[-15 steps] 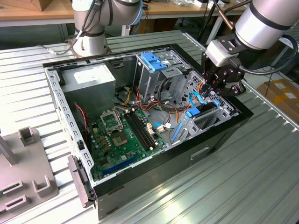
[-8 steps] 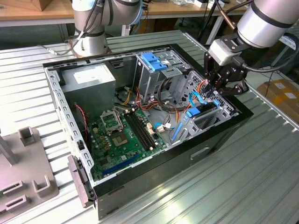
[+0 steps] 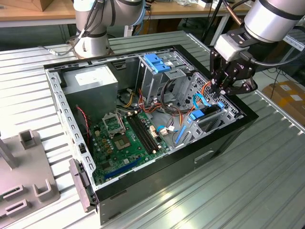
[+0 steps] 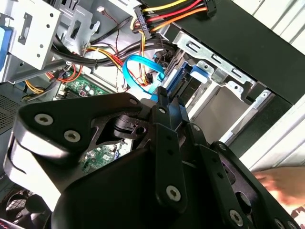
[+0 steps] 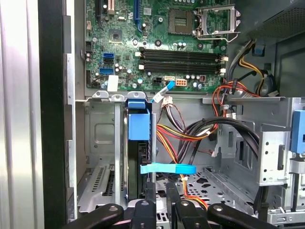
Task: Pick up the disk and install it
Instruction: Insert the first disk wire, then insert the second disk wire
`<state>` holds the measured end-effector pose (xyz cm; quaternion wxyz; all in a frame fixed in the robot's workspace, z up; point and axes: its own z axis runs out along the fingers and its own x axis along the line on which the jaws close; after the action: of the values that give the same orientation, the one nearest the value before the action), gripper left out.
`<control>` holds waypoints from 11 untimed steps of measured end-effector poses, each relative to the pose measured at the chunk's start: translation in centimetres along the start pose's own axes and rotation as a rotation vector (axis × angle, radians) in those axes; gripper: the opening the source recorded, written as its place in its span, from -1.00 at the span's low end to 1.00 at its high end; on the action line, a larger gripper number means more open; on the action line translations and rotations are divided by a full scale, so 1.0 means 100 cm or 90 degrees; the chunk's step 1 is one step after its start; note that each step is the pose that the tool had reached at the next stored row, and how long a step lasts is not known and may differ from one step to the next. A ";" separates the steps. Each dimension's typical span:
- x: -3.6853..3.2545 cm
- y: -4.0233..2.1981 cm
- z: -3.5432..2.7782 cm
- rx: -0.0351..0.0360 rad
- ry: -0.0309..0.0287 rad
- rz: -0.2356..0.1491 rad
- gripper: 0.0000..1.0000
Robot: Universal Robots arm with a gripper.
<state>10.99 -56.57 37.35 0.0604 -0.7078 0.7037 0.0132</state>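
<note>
First wrist view puts the disk [image 5: 138,157] right beyond my end effector [image 5: 161,202], standing on edge in the drive bay of the computer case [image 5: 50,119], long axis running down into the bay, blue bracket uppermost. My fingers sit narrowly apart at its near edge; whether they pinch it I cannot tell. I count one disk, one end effector, one motherboard [image 5: 157,43], one case.

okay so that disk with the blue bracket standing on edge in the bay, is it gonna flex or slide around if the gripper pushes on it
The disk looks like a rigid metal slab, so it probably won't flex. Its blue bracket is plastic and may give slightly under pressure. Standing on edge between the bay walls, it likely slides along the slot rather than tipping. The gripper sits right at its near edge.
</note>
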 end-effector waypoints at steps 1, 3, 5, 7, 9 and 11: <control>0.0000 0.0000 -0.0001 0.0000 0.0002 0.000 -0.53; 0.0000 0.0000 0.0000 0.0000 0.0003 0.000 -0.53; 0.0000 0.0000 -0.0001 0.0000 0.0003 0.000 -0.53; 0.0000 0.0000 -0.0001 0.0000 0.0003 0.000 -0.53; 0.0000 0.0000 -0.0001 0.0000 0.0003 0.000 -0.53; -0.0001 -0.0001 0.0000 0.0000 0.0003 0.000 -0.53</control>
<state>11.00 -56.56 37.35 0.0602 -0.7078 0.7037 0.0130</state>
